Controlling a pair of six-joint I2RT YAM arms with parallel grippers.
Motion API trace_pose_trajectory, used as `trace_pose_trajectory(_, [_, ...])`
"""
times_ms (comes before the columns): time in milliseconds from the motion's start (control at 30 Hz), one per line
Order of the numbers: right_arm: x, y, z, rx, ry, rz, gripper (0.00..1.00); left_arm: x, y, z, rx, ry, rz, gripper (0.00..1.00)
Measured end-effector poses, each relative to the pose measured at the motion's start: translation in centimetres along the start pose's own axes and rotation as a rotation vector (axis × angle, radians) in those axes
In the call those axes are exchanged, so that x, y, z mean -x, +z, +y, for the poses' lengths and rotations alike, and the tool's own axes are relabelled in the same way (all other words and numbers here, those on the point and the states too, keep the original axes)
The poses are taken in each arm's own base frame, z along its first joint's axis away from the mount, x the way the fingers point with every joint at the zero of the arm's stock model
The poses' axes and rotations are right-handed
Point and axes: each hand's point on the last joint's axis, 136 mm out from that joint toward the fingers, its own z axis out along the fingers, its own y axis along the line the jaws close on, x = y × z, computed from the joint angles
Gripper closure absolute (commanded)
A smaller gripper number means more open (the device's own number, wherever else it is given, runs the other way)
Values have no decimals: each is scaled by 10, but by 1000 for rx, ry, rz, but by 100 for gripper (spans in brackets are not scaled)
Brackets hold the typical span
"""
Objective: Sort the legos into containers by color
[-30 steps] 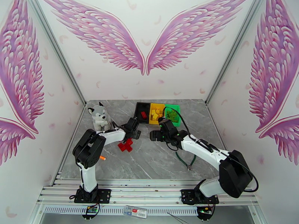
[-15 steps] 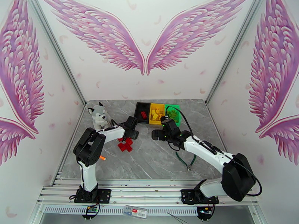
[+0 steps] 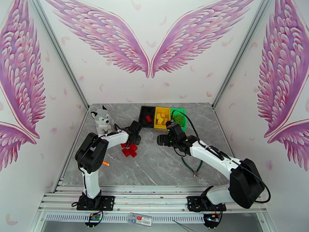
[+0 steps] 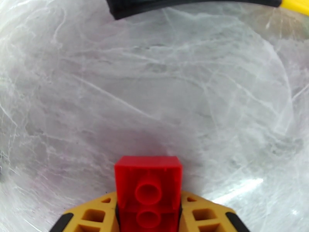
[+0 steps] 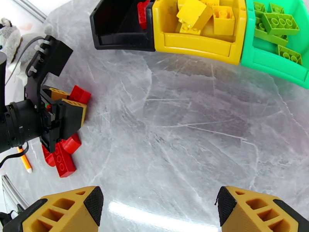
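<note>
My left gripper (image 3: 137,129) is shut on a red lego (image 4: 148,182), held low over the table just short of the black bin (image 4: 174,2). The right wrist view shows that same left gripper (image 5: 72,99) with its red lego (image 5: 80,94). A few more red legos (image 3: 129,150) lie in a pile beside it (image 5: 61,157). The joined bins stand at the back: the black bin (image 5: 116,35) with a red lego, the yellow bin (image 5: 197,45) with yellow legos, the green bin (image 5: 270,62) with green ones. My right gripper (image 5: 157,200) hangs open over bare table, its fingers (image 5: 69,207) wide apart.
A plush husky (image 3: 101,120) sits at the back left. A small orange peg (image 3: 105,164) lies by the left arm, also visible as the orange peg (image 5: 24,161) in the right wrist view. A pair of green-handled pliers lies on the table near the right arm.
The left gripper has dropped and shifted slightly left beside the red pile. The right gripper has moved a little to the right, then held still.
</note>
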Motion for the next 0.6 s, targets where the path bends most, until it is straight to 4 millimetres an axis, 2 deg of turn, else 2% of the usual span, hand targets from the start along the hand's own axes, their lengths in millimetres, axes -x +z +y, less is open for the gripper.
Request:
trace_pose_trajectory(133, [-1,6,7,36,0,9,15,21,-23,-8,-58,-40,-68,68])
trace_pose_trajectory(200, [-5,13,8,45,0,26,14,40,-34,-14,-96,-64,-112,68])
trace_pose_trajectory(267, [-9,17,8,50,1,45,14,66,-46,-19,-125,-83,-169,67])
trace_pose_trajectory(433, [-11,20,9,60,18,56,13,146,-78,-30,-179,-119,-339,65])
trace_pose_trajectory(533, [-11,20,7,47,30,60,14,181,-80,-34,-190,-135,-397,63])
trace_pose_trajectory(600, [-10,19,4,27,40,63,13,197,-71,-34,-184,-144,-411,61])
